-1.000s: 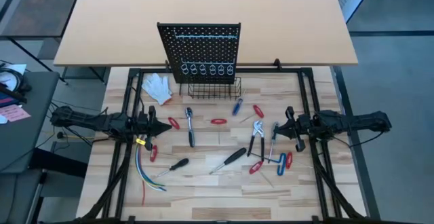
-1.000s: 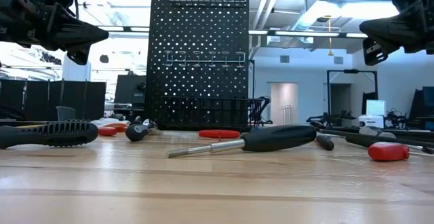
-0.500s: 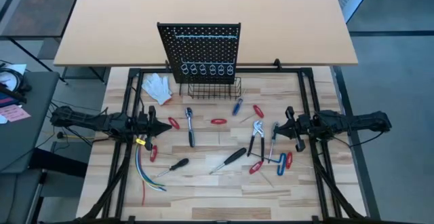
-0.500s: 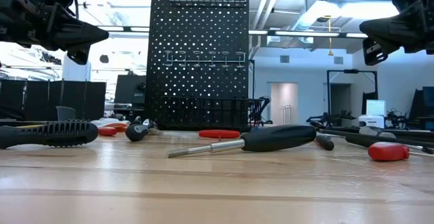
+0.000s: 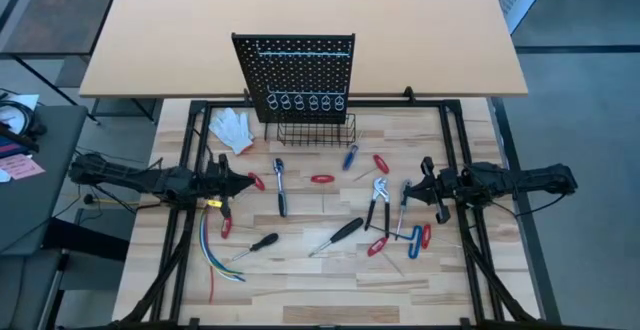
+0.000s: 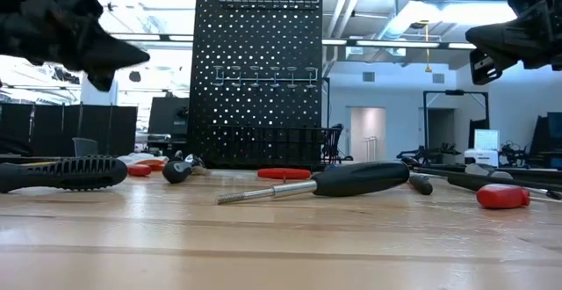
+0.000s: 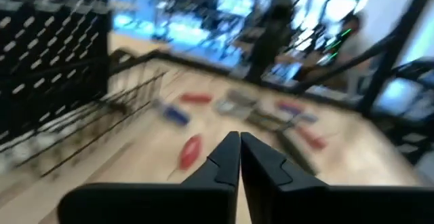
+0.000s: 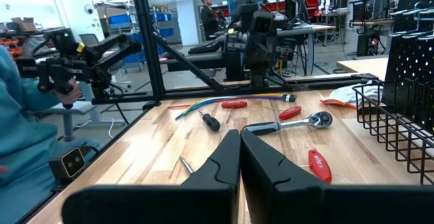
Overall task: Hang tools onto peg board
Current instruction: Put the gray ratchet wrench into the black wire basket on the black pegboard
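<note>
The black peg board (image 5: 295, 75) stands upright at the table's far edge, with a row of metal rings (image 5: 307, 101) and a wire basket (image 5: 315, 130) at its foot. Tools lie flat on the wooden top: a black-handled screwdriver (image 5: 345, 232), pliers (image 5: 378, 202), a blue screwdriver (image 5: 350, 156), a ratchet (image 5: 280, 185), a blue T-key (image 5: 415, 240) and a red handle (image 5: 322, 179). My left gripper (image 5: 250, 184) hovers shut at the left side, level, above a red tool (image 5: 257, 181). My right gripper (image 5: 424, 182) hovers shut at the right side, level.
A white glove (image 5: 232, 128) lies left of the basket. A bundle of coloured wires (image 5: 212, 245) trails off the near left. Black frame rails (image 5: 190, 160) border the wooden top. A tan tabletop (image 5: 300, 10) lies beyond the board. A person's teal sleeve (image 8: 20, 115) shows past the table.
My left gripper has turned a little, its tip edging toward the table's middle; it shows blurred in the low view. The right arm and all the tools have kept still.
</note>
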`<control>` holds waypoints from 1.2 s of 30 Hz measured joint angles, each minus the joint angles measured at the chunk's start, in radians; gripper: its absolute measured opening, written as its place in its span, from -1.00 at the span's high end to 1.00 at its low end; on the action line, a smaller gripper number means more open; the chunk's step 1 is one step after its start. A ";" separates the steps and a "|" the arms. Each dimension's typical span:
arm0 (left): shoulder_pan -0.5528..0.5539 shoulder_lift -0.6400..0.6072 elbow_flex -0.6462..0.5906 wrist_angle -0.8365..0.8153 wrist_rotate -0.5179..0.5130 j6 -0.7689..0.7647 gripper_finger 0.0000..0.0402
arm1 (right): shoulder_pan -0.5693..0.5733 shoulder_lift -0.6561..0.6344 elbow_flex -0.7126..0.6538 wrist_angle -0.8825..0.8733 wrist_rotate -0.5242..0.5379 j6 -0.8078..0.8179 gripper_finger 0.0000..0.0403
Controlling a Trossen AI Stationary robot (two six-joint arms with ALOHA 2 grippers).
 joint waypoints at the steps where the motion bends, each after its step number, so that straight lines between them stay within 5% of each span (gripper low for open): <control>1: 0.000 0.045 0.015 -0.003 -0.015 -0.007 0.86 | 0.000 0.000 0.000 0.000 0.000 0.000 0.91; 5: 0.006 0.264 0.124 -0.088 -0.067 -0.115 0.60 | 0.000 0.000 0.000 0.000 0.000 0.000 0.91; 10: 0.049 0.538 0.263 -0.257 -0.076 -0.497 0.21 | 0.000 0.000 0.000 0.000 0.000 0.000 0.91; 16: 0.078 0.838 0.369 -0.234 -0.075 -0.683 -0.10 | 0.000 0.000 0.000 0.000 0.000 0.000 0.91; 25: 0.130 1.211 0.558 -0.207 -0.098 -0.721 -0.10 | 0.000 0.000 0.000 0.000 0.000 0.000 0.91; 36: 0.172 1.349 0.643 -0.291 0.091 -0.676 0.02 | 0.000 0.000 0.000 0.000 0.000 0.000 0.91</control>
